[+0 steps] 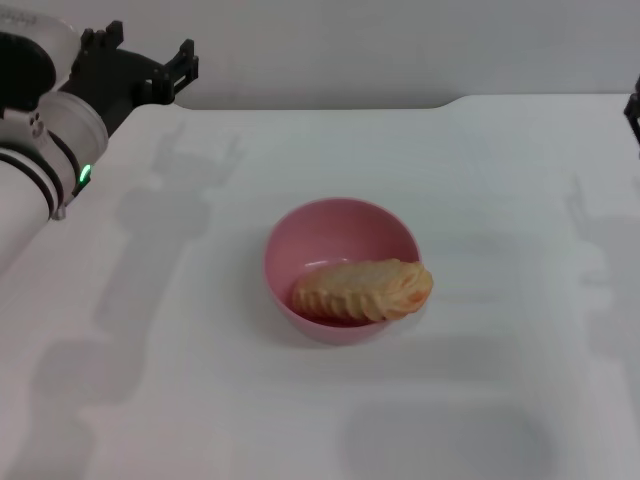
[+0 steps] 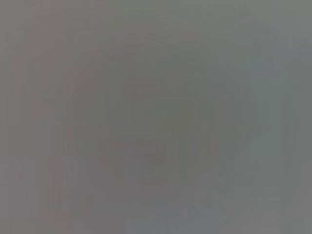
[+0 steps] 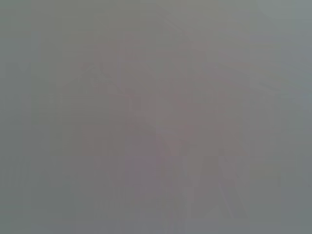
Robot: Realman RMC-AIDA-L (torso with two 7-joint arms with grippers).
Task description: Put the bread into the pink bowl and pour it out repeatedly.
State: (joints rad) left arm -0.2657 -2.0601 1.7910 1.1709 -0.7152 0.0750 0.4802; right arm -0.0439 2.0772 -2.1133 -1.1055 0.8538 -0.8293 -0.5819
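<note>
One white table (image 1: 480, 180), pale wall (image 1: 400, 50).

head view high above table (image 1: 520, 180), wrist views blank

The bread (image 1: 365, 290) is lying in the pink bowl (image 1: 335, 235), which is sitting mid-surface (image 1: 500, 400); the left tool (image 1: 150, 72) is hanging far back-left.

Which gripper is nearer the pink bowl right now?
Left. The left gripper is raised at the table's far left, well clear of the pink bowl. Only a sliver of the right gripper shows at the far right edge, farther off.
</note>
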